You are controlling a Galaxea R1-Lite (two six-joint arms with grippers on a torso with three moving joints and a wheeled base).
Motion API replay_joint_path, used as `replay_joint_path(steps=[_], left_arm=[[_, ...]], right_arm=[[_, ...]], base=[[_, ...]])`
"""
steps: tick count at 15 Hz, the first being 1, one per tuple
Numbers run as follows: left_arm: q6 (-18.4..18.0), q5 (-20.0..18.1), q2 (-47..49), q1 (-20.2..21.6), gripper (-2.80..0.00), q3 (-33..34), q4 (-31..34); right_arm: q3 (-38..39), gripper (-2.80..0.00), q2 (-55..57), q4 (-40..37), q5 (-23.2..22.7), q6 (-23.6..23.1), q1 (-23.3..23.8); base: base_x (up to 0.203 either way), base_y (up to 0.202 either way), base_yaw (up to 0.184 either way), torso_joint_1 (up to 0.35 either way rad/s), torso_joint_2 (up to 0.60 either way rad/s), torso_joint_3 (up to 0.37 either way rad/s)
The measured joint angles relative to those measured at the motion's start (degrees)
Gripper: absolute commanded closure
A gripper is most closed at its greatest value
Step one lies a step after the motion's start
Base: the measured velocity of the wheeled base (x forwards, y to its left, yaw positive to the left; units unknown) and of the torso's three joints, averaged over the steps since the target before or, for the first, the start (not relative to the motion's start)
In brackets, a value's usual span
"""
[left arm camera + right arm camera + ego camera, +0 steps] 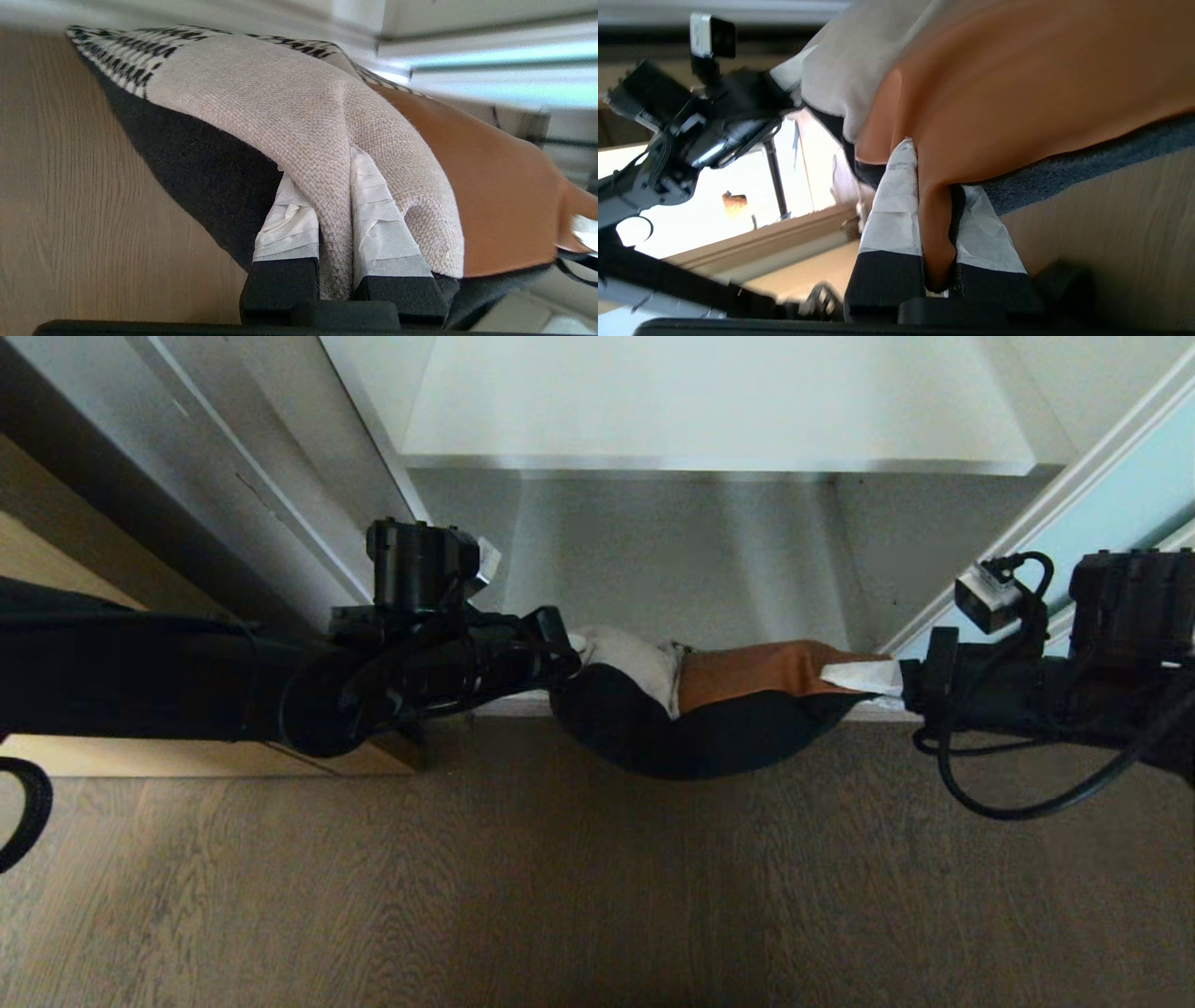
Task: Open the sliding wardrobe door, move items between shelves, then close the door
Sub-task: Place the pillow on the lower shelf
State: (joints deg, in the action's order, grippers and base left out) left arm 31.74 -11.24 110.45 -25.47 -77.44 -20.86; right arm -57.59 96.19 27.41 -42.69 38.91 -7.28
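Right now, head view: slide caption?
Left gripper and right gripper carry the sagging cushion together before the open wardrobe.

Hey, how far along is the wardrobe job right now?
Done: the door is slid aside, so the wardrobe stands open. In hand: the cushion hangs sagging between the two arms, in front of the wardrobe under a shelf; the left gripper pinches its cream corner, the right gripper its brown corner. Left: set the cushion on a shelf, let go, and close the door.
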Motion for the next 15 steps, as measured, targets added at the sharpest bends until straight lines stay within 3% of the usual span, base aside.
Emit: replay_joint_path(steps=[4,7,10,15], left_arm=[[0.4,4.2,3.1,1.5,0.0,-8.7,-1.1],[0.0,5.2,4.7,2.7,0.0,-13.9,-2.9],[-0.1,5.2,7.3,3.1,0.0,-15.0,-10.2],[-2.3,6.4,18.3,3.4,0.0,-16.0,-22.7]], right_arm=[[-7.1,0.0,3.9,4.7,-0.2,0.3,1.4],[-11.5,0.0,5.6,6.3,-0.1,0.2,1.9],[-14.0,0.0,8.8,12.1,0.3,0.2,2.0],[-14.3,0.0,19.6,25.6,4.8,0.2,2.0]], base=[[0.0,0.0,0.0,0.0,0.0,0.0],[0.0,0.0,0.0,0.0,0.0,0.0],[0.0,0.0,0.0,0.0,0.0,0.0],[0.0,0.0,0.0,0.0,0.0,0.0]])
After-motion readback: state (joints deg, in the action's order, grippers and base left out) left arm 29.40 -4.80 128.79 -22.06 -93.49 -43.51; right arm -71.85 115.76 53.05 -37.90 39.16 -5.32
